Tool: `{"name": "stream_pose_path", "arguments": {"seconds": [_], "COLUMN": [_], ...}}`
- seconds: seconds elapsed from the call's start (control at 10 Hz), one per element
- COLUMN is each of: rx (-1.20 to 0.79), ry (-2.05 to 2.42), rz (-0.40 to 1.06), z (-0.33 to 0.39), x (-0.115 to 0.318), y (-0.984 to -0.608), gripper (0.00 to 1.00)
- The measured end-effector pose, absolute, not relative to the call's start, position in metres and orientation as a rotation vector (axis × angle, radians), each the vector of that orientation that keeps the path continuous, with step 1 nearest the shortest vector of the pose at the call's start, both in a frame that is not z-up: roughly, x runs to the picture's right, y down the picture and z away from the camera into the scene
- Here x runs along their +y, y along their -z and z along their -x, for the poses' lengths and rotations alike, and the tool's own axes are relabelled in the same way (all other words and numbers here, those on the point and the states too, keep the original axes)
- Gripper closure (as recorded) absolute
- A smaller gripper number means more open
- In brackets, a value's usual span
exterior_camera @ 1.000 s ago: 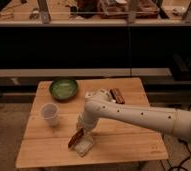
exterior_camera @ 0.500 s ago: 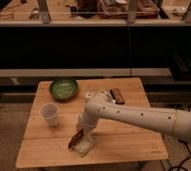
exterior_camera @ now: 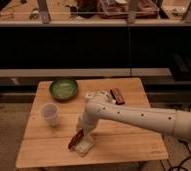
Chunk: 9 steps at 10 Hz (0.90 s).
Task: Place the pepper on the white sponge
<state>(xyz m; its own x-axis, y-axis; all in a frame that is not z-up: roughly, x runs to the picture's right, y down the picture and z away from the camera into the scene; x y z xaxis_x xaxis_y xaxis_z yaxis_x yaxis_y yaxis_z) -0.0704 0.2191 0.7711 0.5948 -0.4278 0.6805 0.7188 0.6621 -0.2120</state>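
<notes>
A dark red pepper (exterior_camera: 75,140) lies tilted on the left edge of the white sponge (exterior_camera: 84,146), near the front of the wooden table (exterior_camera: 49,152). My gripper (exterior_camera: 84,131) hangs from the white arm (exterior_camera: 139,115) and sits right above the sponge, touching or nearly touching the pepper's upper end. The arm comes in from the right.
A green bowl (exterior_camera: 63,89) stands at the back left of the table. A white cup (exterior_camera: 50,114) stands at the left. A brown snack bar (exterior_camera: 117,96) and a pale packet (exterior_camera: 97,95) lie at the back middle. Dark shelving runs behind the table.
</notes>
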Motion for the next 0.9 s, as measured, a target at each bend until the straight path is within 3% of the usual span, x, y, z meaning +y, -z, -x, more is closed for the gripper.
{"name": "stream_pose_path", "arguments": {"seconds": [0.9], "rx": [-0.626], "ry": [0.650], "rz": [0.434], "z": [0.044], "x": [0.206], "y": [-0.742], "gripper": [0.89]}}
